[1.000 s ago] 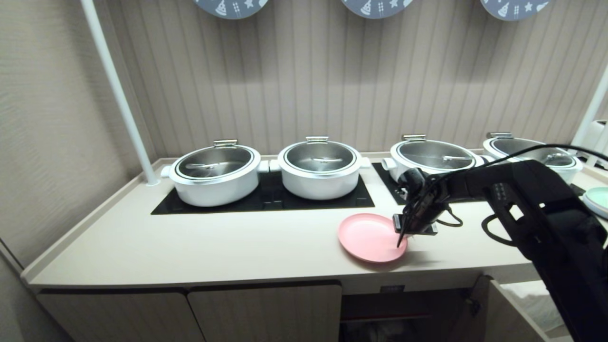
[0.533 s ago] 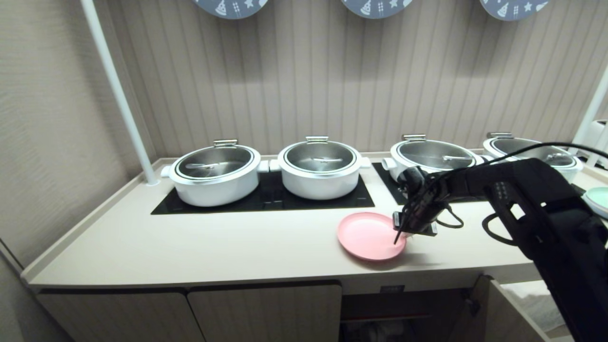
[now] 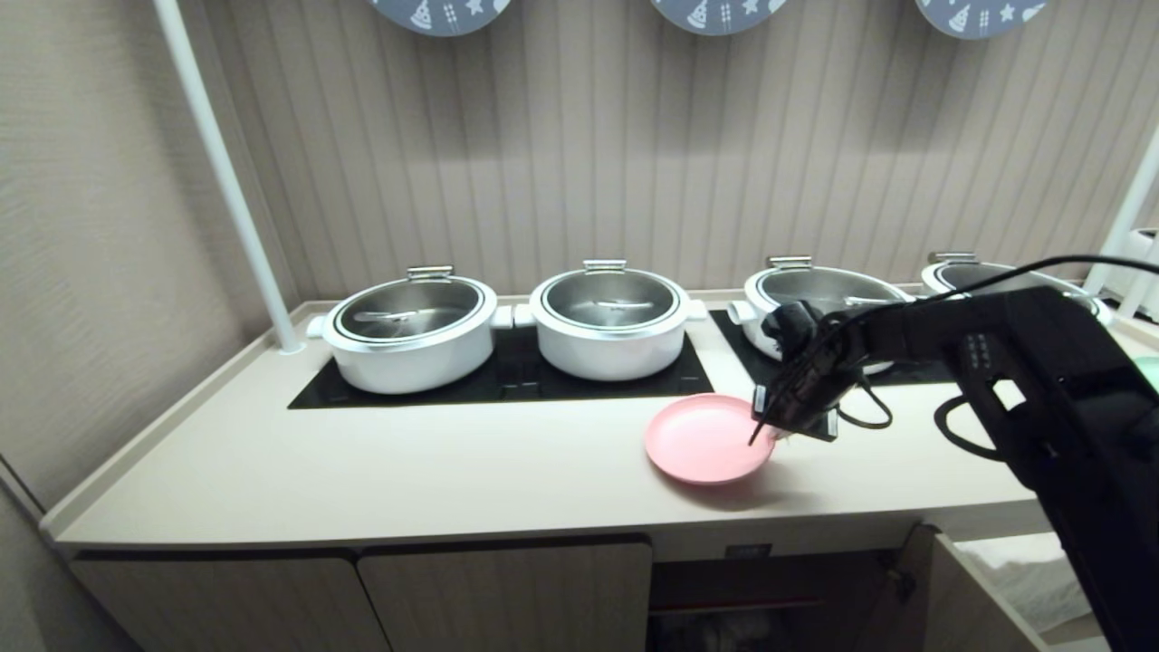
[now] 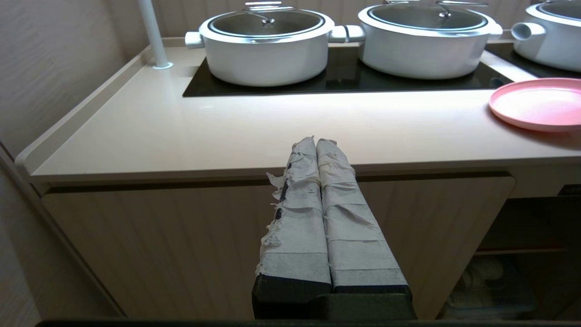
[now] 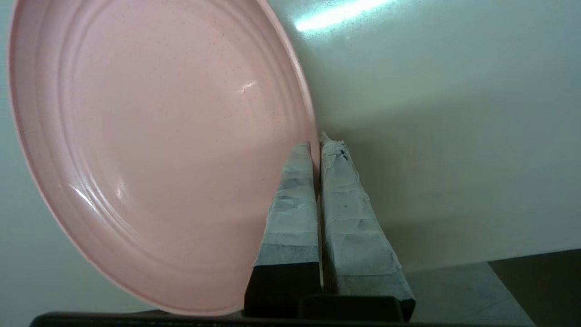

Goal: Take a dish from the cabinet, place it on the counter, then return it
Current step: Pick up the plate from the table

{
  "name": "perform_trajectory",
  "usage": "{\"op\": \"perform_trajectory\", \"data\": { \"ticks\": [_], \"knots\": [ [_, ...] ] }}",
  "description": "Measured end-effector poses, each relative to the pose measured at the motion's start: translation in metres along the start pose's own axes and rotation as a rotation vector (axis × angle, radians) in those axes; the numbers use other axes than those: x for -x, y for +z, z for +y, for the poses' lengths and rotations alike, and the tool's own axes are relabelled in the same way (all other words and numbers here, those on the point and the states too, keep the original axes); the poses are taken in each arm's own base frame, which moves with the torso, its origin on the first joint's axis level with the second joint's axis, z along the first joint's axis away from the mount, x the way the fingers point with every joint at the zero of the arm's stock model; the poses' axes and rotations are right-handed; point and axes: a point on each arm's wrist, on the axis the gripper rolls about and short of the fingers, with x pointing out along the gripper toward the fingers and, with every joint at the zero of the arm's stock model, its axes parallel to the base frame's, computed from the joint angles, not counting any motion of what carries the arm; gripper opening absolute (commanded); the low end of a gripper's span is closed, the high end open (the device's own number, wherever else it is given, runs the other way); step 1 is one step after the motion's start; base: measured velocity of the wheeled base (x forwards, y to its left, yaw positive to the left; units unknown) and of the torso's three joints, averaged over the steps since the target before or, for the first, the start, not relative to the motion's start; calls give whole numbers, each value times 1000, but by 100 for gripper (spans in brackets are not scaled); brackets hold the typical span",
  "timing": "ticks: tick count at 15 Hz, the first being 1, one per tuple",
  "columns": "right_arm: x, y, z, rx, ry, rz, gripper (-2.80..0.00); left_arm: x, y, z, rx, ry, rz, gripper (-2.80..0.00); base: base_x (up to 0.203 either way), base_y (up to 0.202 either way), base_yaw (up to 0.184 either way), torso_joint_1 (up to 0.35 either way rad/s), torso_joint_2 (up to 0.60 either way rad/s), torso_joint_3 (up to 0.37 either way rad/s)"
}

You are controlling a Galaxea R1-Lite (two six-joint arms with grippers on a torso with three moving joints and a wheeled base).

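Spanning the frame, pale counter (image 3: 407, 471) carrying white pots (image 3: 409, 333) on black hob panels (image 3: 516, 376). Right gripper (image 3: 759, 436) pinching the rim of the pink dish (image 3: 702, 439), holding it just above the worktop. Left gripper (image 4: 316, 145) idling clenched, empty, before fluted doors (image 4: 150, 236).

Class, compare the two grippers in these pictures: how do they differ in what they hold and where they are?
The right tool is shut on the rim of the pink dish above the counter; the left tool is shut on nothing. The right tool is over the worktop near the pots; the left tool sits in front of the counter's edge, before a closed door. Both have fingers wrapped in pale tape.
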Motion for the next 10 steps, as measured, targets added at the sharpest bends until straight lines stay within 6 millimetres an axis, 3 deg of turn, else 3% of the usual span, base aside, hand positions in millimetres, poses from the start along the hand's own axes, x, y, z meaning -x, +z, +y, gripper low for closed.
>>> {"op": "perform_trajectory", "data": {
  "ticks": [10],
  "knots": [
    [56,4,-1,-94,16,-21,-280,0,0,0,-1,1,0,-280,0,0,0,0,0,0]
  ]
}}
